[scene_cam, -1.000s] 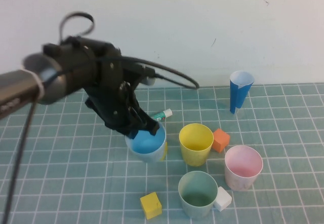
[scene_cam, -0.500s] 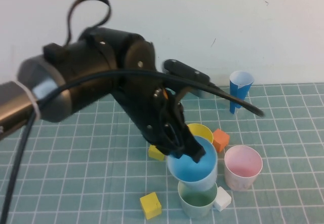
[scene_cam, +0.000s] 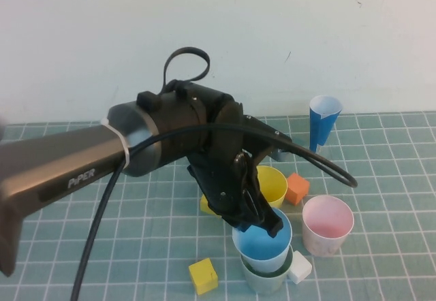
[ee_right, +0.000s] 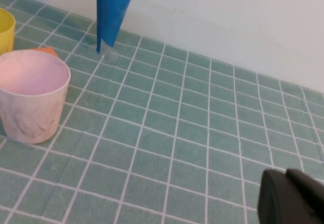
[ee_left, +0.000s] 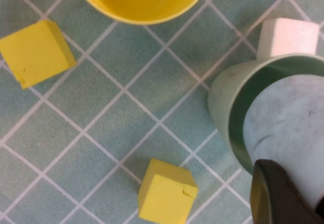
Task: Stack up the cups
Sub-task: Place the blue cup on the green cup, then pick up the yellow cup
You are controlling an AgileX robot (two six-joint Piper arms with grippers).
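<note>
The blue cup (scene_cam: 262,243) is gripped by the left gripper (scene_cam: 262,220), seated partly inside the green cup (scene_cam: 266,279). The right gripper (ee_right: 291,198) is seen closed, empty, well to the right of the pink cup (ee_right: 31,95).

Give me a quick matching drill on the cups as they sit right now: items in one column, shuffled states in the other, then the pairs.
Items
1. light blue cup
2. green cup
3. pink cup
4. yellow cup

States
A. stands alone beside the orange cube
B. held by the left gripper, partly inside another cup
C. stands alone, nearest the robot's right
D. receiving another cup, white cube beside it

Pairs: 1-B, 2-D, 3-C, 4-A
</note>
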